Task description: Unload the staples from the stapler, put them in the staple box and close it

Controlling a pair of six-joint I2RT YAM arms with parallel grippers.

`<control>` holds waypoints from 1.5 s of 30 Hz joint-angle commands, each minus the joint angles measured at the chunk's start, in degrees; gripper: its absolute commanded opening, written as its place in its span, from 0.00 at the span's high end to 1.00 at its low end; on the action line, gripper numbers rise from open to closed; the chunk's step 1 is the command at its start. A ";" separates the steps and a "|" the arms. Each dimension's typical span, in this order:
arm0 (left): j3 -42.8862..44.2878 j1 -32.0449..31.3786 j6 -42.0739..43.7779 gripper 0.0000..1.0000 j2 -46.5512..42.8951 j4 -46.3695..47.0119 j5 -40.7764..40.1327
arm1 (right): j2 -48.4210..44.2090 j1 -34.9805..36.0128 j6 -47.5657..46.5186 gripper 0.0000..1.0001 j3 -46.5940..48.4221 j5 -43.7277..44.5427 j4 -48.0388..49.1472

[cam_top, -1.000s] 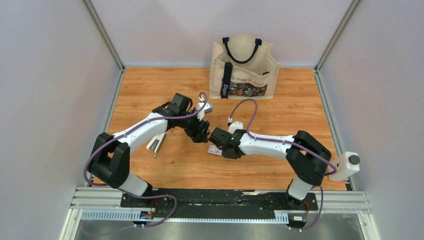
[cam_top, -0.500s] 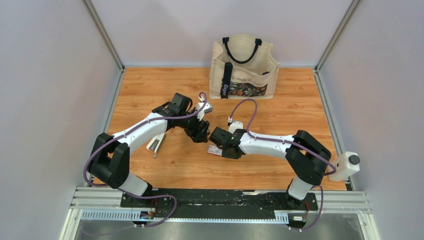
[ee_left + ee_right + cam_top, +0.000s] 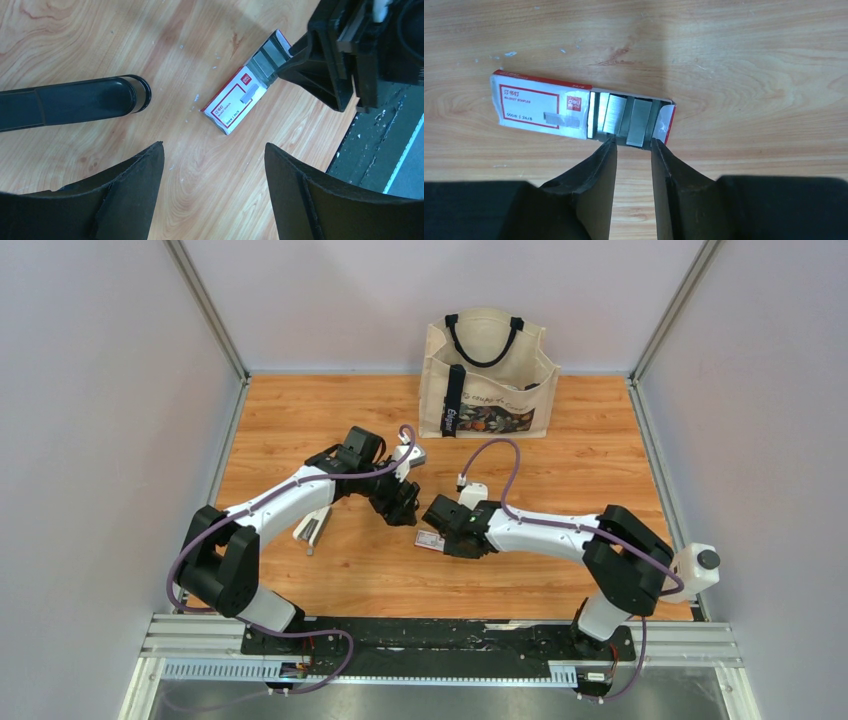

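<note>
A flat red-and-white box [image 3: 539,107] lies on the wood with its right end open. Silvery staples [image 3: 639,122] lie in that open end as short strips. My right gripper [image 3: 633,141] hangs just at the box's open end, fingers a little apart, only bare wood between them: open, holding nothing. In the top view it [image 3: 440,530] sits over the box [image 3: 430,540]. My left gripper [image 3: 214,145] is wide open above bare table, with the box [image 3: 235,102] beyond it. The stapler [image 3: 312,528] lies left of the left gripper.
A canvas tote bag [image 3: 488,375] stands at the back of the table. A long black rounded piece [image 3: 75,102] lies left of the box in the left wrist view; I cannot tell what it is. The two grippers are close together mid-table.
The right gripper's fingers have parted from shut to a narrow gap at the box's open end. The right arm's elbow has shifted slightly right. The left arm has not moved.
</note>
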 commanded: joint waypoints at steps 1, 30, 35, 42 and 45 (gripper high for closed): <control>-0.19 -0.28 1.28 0.19 -1.49 0.81 0.39 | -5.07 -0.19 -2.57 0.65 0.07 -0.05 1.16; 1.04 -9.33 11.30 0.31 4.48 -3.93 -10.60 | -18.43 -19.26 1.20 0.73 -24.36 -27.47 27.78; 2.88 -10.65 7.62 0.35 8.43 -4.64 -15.70 | -16.50 -20.66 2.79 0.74 -26.12 -29.67 31.73; 3.24 -12.58 5.24 0.38 10.55 -4.20 -17.37 | -15.88 -21.46 2.96 0.76 -26.65 -30.11 32.44; 3.76 -13.20 5.15 0.43 11.60 -4.55 -17.46 | -15.79 -21.55 2.88 0.77 -27.00 -30.20 33.05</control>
